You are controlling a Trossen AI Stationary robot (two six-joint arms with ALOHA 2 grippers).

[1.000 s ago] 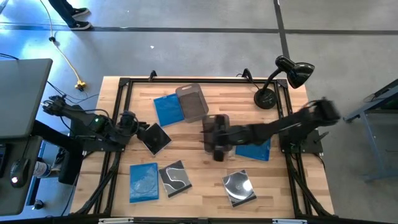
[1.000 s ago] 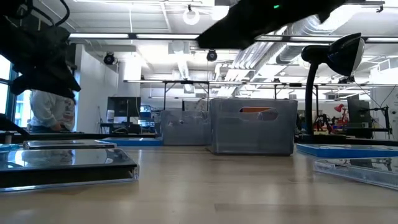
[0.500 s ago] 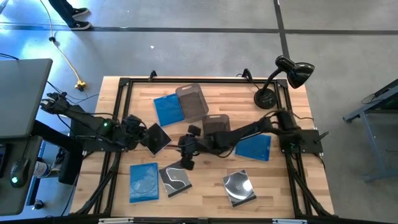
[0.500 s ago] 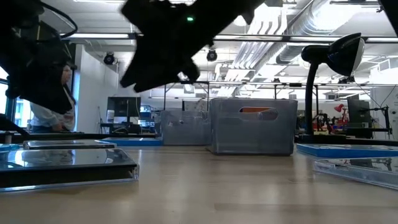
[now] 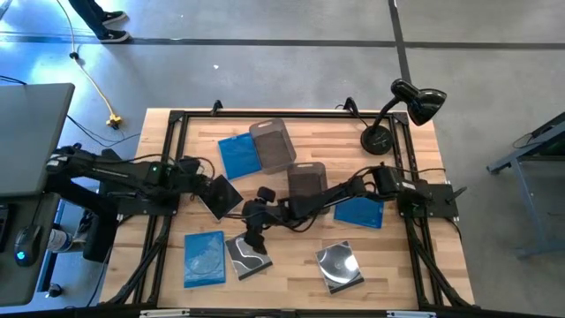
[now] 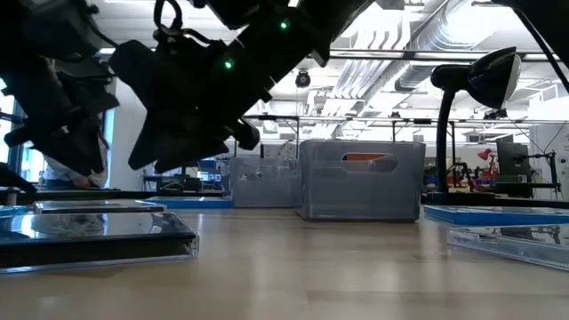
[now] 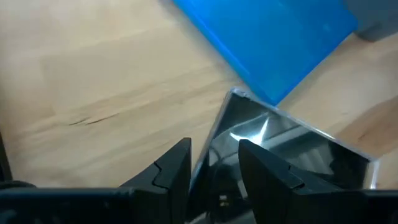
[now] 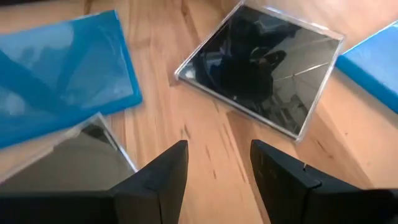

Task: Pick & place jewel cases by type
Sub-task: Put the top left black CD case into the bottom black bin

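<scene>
Jewel cases lie flat on the wooden table. Blue ones are at the far left (image 5: 237, 155), the right (image 5: 360, 212) and the front left (image 5: 203, 258). A dark one (image 5: 222, 196) lies mid-left, a grey one (image 5: 249, 256) at the front and a silvery one (image 5: 340, 267) at the front right. My left gripper (image 5: 196, 181) is open, with the dark case's edge (image 7: 214, 140) between its fingers. My right gripper (image 5: 253, 235) is open above the bare wood by the grey case (image 8: 62, 165), with nothing between its fingers (image 8: 217, 180). My left gripper comes slanting down from the table's left. One finger (image 7: 171, 171) is beside the dark case's edge and the other (image 7: 267, 177) is over its face. Whether either finger touches the case I cannot tell.
Two smoky-grey tubs (image 5: 274, 146) (image 5: 307, 181) stand mid-table, and my right arm reaches past the nearer one. A black desk lamp (image 5: 397, 110) stands at the far right corner. A dark frame (image 5: 177, 119) rims the table.
My right gripper has swept from over the nearer tub toward the table's left and near edges, sinking and rolling, and now hangs by the grey case. My left arm has swung, and its gripper has moved a little toward the dark case. No case has moved.
</scene>
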